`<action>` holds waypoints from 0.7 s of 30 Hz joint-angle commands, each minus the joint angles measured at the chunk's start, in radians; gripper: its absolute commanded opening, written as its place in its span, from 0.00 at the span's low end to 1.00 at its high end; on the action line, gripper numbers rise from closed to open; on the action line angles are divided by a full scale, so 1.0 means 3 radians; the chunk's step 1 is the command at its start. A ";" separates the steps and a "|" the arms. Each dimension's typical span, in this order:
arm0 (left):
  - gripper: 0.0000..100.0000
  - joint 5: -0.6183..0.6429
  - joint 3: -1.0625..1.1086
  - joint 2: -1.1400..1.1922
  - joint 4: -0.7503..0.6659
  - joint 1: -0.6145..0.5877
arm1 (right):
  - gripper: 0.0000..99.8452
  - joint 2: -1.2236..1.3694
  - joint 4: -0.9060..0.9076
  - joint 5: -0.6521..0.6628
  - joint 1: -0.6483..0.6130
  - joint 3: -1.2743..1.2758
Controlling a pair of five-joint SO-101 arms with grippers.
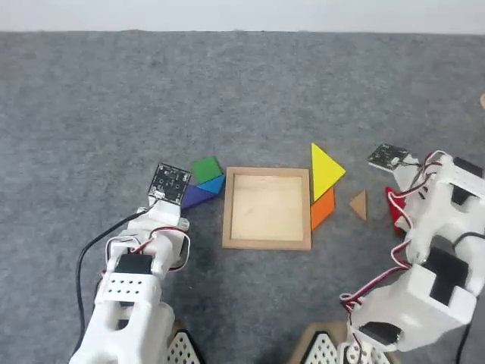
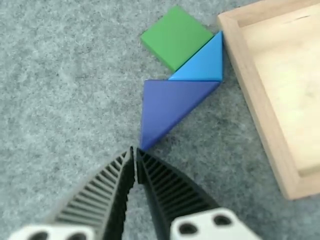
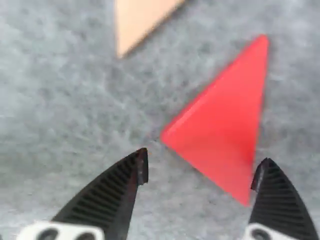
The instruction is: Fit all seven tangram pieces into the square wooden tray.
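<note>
The square wooden tray (image 1: pixel 267 243) lies empty mid-table. Against its left side sit a green square (image 1: pixel 206 167), a light blue triangle (image 1: pixel 215 183) and a dark blue triangle (image 1: pixel 195 198). My left gripper (image 2: pixel 134 153) is shut, its tips at the near corner of the dark blue triangle (image 2: pixel 167 107). Right of the tray lie a yellow triangle (image 1: pixel 324 171), an orange piece (image 1: pixel 322 208), a tan triangle (image 1: pixel 359 205) and a red triangle (image 1: pixel 393 209). My right gripper (image 3: pixel 202 170) is open, its fingers on either side of the red triangle (image 3: pixel 225 125).
Grey felt covers the table, with free room along the far side and in front of the tray. The tray wall (image 2: pixel 260 105) runs close beside the blue pieces. The tan triangle (image 3: pixel 140 17) lies just left of the red one.
</note>
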 commanded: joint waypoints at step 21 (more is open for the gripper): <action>0.01 0.0005 -0.0141 0.0005 -0.0051 0.0000 | 0.34 0.0325 -0.0760 -0.0450 -0.0207 0.0031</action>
